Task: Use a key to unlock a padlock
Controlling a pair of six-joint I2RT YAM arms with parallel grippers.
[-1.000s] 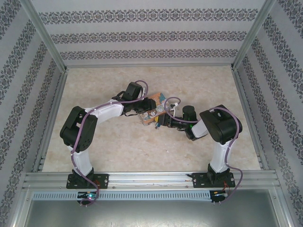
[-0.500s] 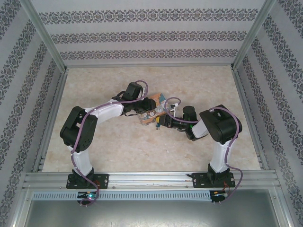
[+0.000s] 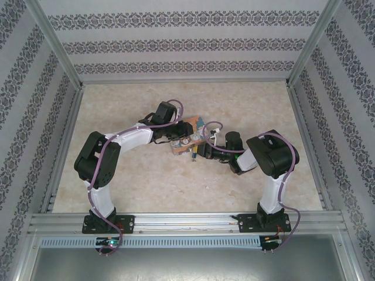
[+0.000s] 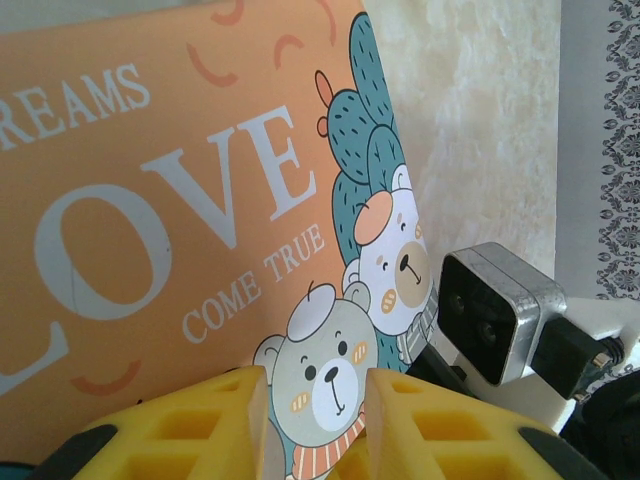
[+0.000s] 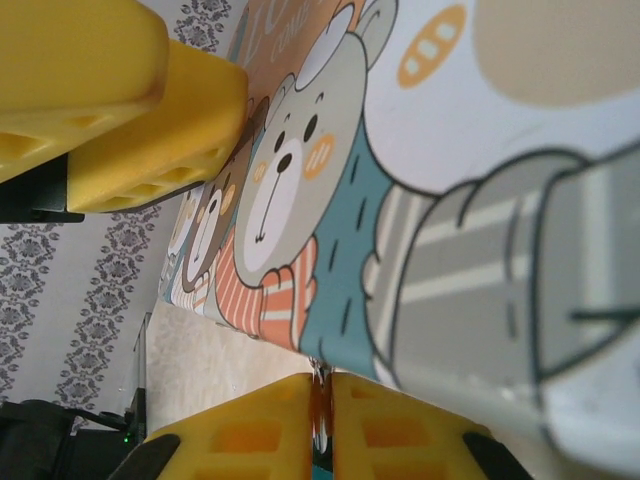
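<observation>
**Key gripped, lock not yet reached**

Your right claw (image 5: 320,388) is pinched nearly shut on a thin dull sliver, which I take to be the key (image 5: 320,412). It stands up between the yellow fingers, its tip just at the lower edge of the tin (image 5: 330,230). So, by my reading, the pick-up of the key is done.

Your left claw (image 4: 314,400) hangs over the tin's bear picture with its fingers a narrow gap apart. You can see the printed lid through that gap and nothing held in it. From above, both claws meet at the tin, near the middle of the table.

The padlock itself is too small or too hidden to make out; a trace of teal low between the right fingers may be it, but you cannot rely on that. No keyhole or open shackle shows, so treat the insertion and the turn as still to do, and the lock as still shut.
</observation>
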